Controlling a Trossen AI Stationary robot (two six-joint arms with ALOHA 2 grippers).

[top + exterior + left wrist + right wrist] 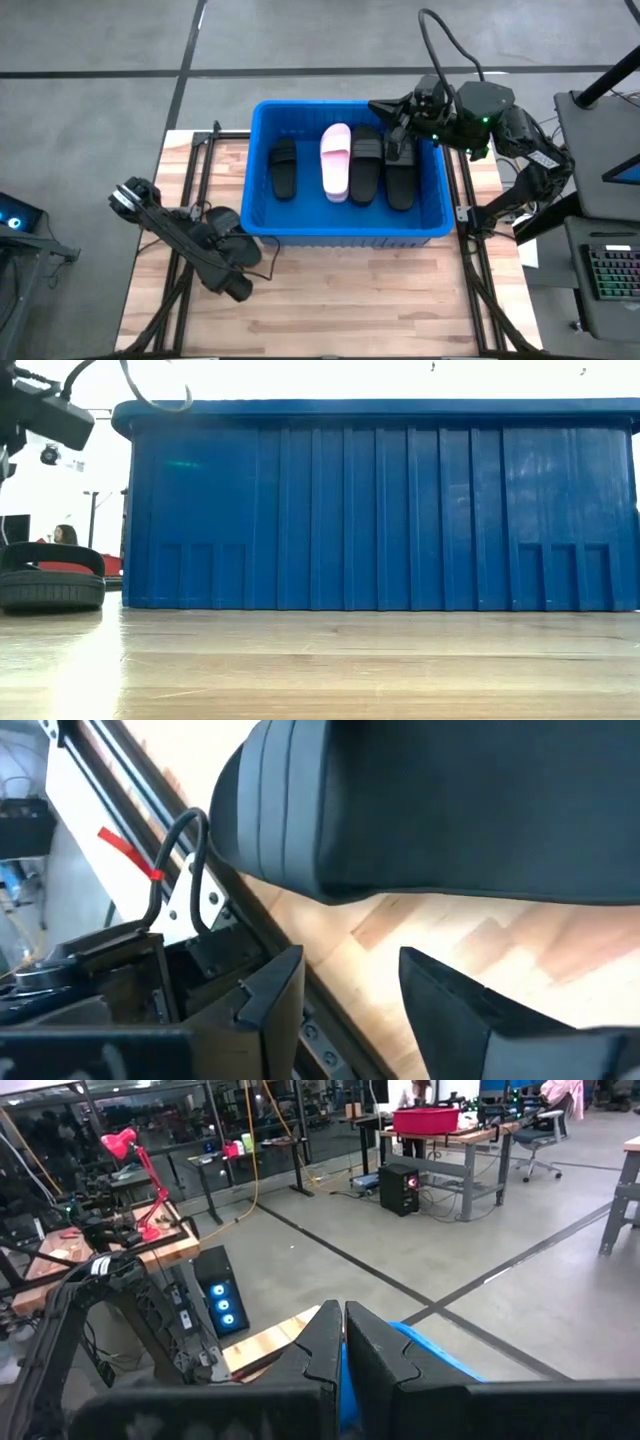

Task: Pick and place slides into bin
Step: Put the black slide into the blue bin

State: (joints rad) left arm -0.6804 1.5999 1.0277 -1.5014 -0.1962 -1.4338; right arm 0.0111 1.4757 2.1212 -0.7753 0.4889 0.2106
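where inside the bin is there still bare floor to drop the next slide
The bin has two bare strips: one between its left wall and the lone black slide, a wider one between that slide and the pink slide. The right half is crowded: pink and two black slides lie side by side, the right claw above them.

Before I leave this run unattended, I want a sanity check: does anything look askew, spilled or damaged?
Nothing stands out. Four slides lie side by side in the bin, three black and one pink. One black slide sits flat on the table left of the bin, at the left gripper. The right gripper, shut, hovers over the bin's far rim.
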